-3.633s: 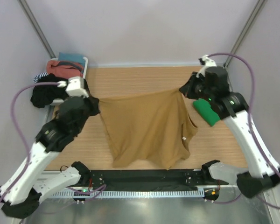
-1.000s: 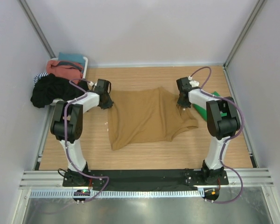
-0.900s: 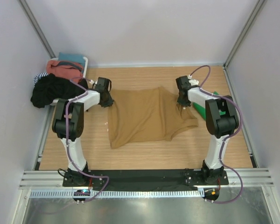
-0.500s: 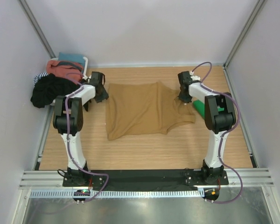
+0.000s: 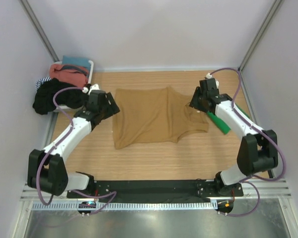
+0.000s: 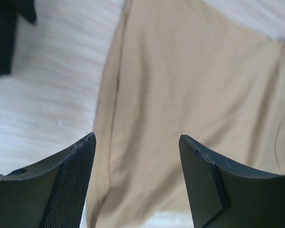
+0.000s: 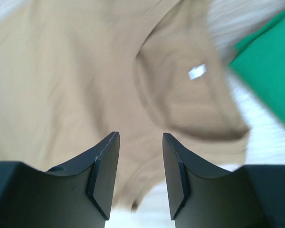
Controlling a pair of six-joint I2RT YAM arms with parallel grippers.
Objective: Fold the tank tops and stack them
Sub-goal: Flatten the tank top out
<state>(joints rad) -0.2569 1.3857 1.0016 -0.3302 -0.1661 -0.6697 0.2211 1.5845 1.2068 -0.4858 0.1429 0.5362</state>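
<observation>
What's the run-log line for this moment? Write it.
tan tank top: flat on table | left gripper: open, at its edge | right gripper: open, near neckline | green tank top: right of it

White arm links (image 5: 72, 133), black joints (image 5: 48, 171), purple cables (image 5: 226, 70), dark mesh-textured gripper fingers (image 6: 61, 185)

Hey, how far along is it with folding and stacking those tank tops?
Done: the green top lies off to the right, seemingly folded already, and the tan top is spread flat in the middle. In hand: nothing; the left gripper and right gripper hover over its side edges, jaws open. Left: fold the tan top and stack it with the green one.
</observation>
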